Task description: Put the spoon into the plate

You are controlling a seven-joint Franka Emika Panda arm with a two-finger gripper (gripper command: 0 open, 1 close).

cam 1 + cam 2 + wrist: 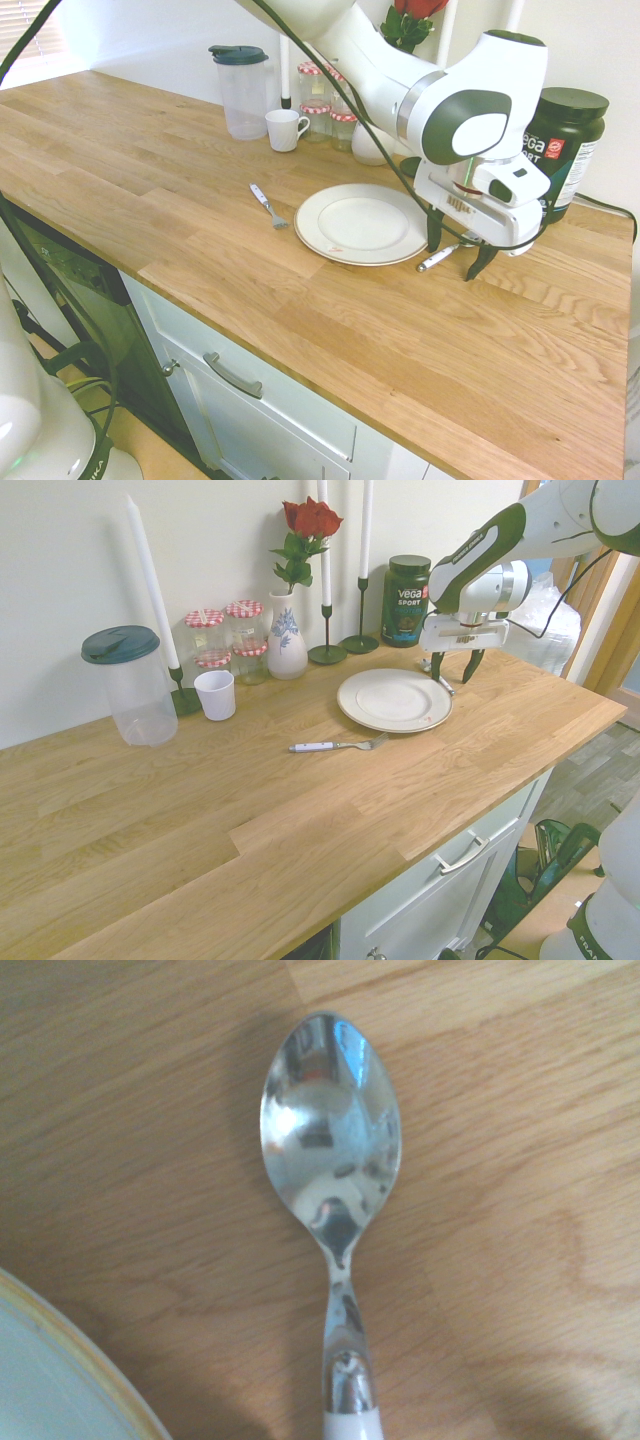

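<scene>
The small spoon (pixel 335 1140) lies on the wooden worktop (pixel 300 330) just to the right of the plate (pixel 362 224), its white handle (pixel 436 259) towards the near side and its metal bowl towards the far side. The gripper (pixel 452 264) is above it with its jaws well apart, one on either side of the spoon, and nothing is held in them. The spoon should be light and stiff, so it won't bend or sag when lifted. I'd expect the polished bowl to be slippery and rounded (a poor place to pinch), and the smooth handle could roll a little if caught off-centre. The better hold looks to be on the narrow neck or the start of the handle, squarely across its width, near the balance point. The plate looks like china and could chip, so the spoon wants lifting clear of the rim and setting down gently.
</scene>
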